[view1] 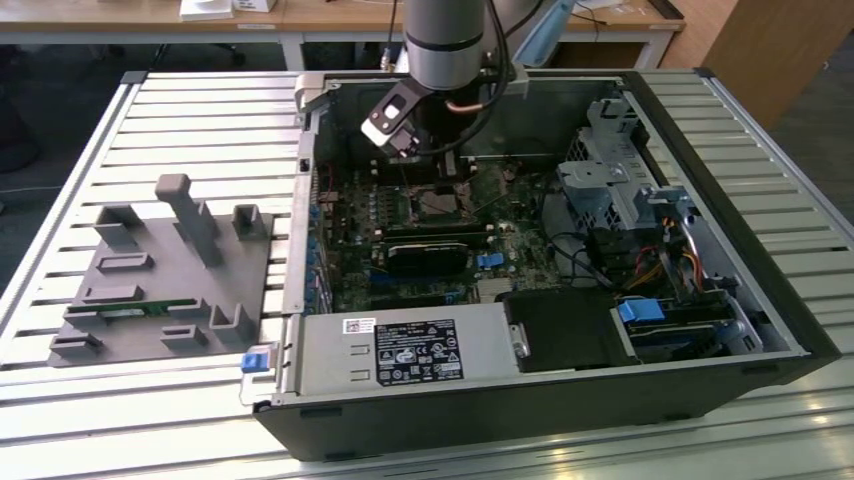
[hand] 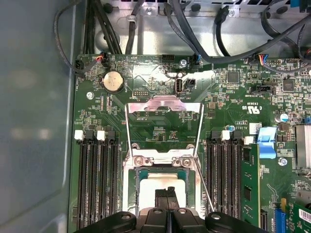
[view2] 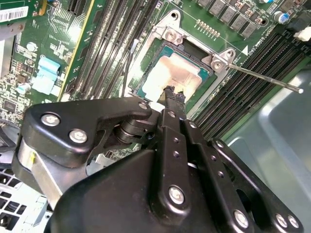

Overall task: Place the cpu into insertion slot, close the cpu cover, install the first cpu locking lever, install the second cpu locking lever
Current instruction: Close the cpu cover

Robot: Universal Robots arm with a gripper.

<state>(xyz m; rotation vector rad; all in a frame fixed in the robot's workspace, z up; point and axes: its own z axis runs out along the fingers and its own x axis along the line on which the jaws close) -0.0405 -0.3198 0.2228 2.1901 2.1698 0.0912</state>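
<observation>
Hovering just over the seated cpu (view2: 167,75), the jaws are seen closed together, empty; the open cover (hand: 164,103) beyond them is judged best pushed evenly.

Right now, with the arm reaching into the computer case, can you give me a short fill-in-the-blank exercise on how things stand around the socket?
1. The cpu lies flat in its ____.
2. The cpu cover is ____, not closed.
3. The thing nearest the pincer is the ____.
4. The grey fixture stands outside the computer case, on the exterior view's ____.

Missing words: socket; open; cpu; left.
</observation>
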